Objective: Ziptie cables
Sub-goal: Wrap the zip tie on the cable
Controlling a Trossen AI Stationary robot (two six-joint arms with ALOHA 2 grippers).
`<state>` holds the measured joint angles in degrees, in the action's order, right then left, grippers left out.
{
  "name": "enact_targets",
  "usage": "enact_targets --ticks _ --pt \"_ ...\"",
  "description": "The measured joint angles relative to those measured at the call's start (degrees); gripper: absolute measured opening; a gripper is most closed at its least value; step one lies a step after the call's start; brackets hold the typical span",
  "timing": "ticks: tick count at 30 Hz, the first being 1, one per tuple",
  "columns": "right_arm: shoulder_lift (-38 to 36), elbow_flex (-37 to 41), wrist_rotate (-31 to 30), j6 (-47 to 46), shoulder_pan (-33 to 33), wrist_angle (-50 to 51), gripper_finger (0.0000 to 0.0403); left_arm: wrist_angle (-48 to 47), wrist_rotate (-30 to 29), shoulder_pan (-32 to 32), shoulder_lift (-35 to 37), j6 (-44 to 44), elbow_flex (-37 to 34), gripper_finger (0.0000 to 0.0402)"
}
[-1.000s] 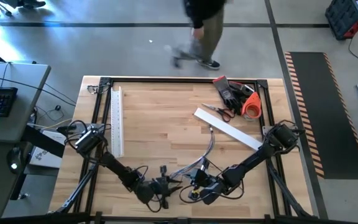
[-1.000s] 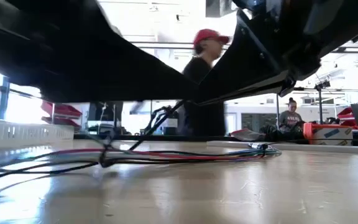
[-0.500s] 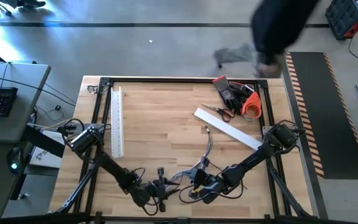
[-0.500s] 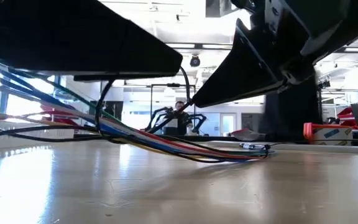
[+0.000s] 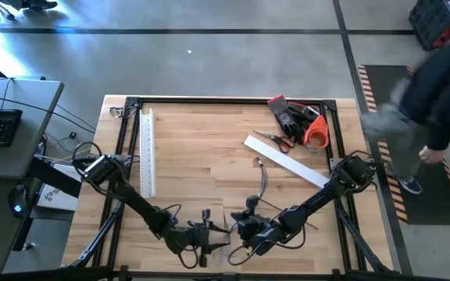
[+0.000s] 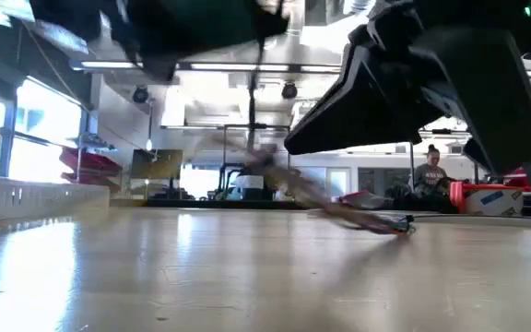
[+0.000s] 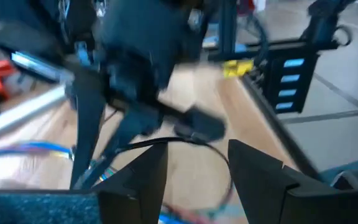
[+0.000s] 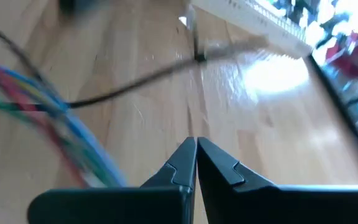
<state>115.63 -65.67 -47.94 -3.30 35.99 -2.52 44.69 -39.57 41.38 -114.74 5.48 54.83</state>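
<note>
The left gripper (image 7: 194,171) hovered with fingers spread over the wooden surface (image 5: 201,156); the right gripper (image 8: 196,163) was clenched empty beside the limp blue, red and green cables (image 8: 55,118).

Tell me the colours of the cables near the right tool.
Blue, red and green cables, clearest in the right wrist view.

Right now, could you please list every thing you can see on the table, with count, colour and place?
cables: one bunch, blue, red and green, near edge, centre
white slotted duct: one, white, left side
white strip: one, white, right of centre
scissors: one pair, red handles, far right
gloves: dark, far right corner
tape roll: one, orange, far right
left gripper: fingers open, near edge
right gripper: fingers shut, near edge
</note>
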Motion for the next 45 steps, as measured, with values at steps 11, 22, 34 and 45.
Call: enact_targets --ticks 11,22,34,45 --pt "-0.02 0.0 -1.09 4.81 0.66 -1.12 0.0 -3.37 -1.14 0.59 0.62 3.35 0.07 0.0154" --pt "-5.62 0.02 -14.14 -3.26 7.62 1.4 0.0 -6.23 -2.85 1.99 -1.59 8.31 0.02 0.0154" --pt "-4.15 0.02 15.08 -24.41 4.08 -9.36 0.0128 -16.47 -4.65 6.42 -1.61 23.78 0.02 0.0154" --pt "0.33 0.04 18.25 -32.89 2.6 -6.03 0.0155 -12.93 -4.67 3.13 -6.47 27.27 0.02 0.0154"
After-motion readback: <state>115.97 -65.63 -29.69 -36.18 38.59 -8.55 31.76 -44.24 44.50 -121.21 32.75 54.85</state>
